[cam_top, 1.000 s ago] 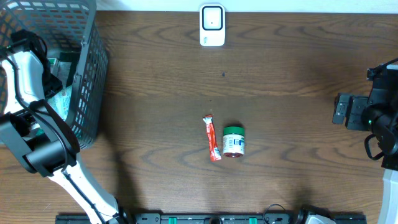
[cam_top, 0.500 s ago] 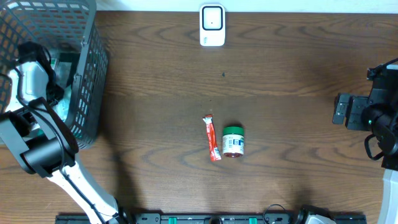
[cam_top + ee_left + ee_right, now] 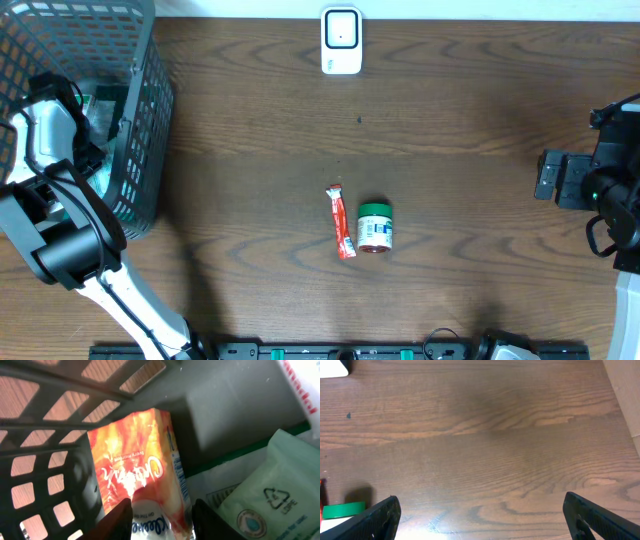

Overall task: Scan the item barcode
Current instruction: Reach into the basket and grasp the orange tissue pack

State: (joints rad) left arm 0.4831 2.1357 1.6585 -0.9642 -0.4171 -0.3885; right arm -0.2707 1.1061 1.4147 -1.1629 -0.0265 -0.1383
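Observation:
My left gripper [image 3: 162, 522] reaches down inside the grey mesh basket [image 3: 140, 120]. It is still part open around an orange and white tissue pack [image 3: 135, 460], with one dark finger [image 3: 120, 520] at each long side. From overhead the pack is hidden by the arm and the basket wall. The white barcode scanner [image 3: 341, 40] stands at the table's far edge, in the middle. My right gripper [image 3: 480, 520] hangs open over bare wood at the right side, holding nothing.
A red sachet [image 3: 343, 222] and a green-capped jar [image 3: 376, 227] lie side by side at mid-table. A pale green pouch [image 3: 265, 490] and other packets lie in the basket beside the tissue pack. The basket wall [image 3: 45, 475] stands close on the left.
The left gripper's jaws have closed in around the orange pack, and the left arm has shifted a little inside the basket. The right arm has not moved.

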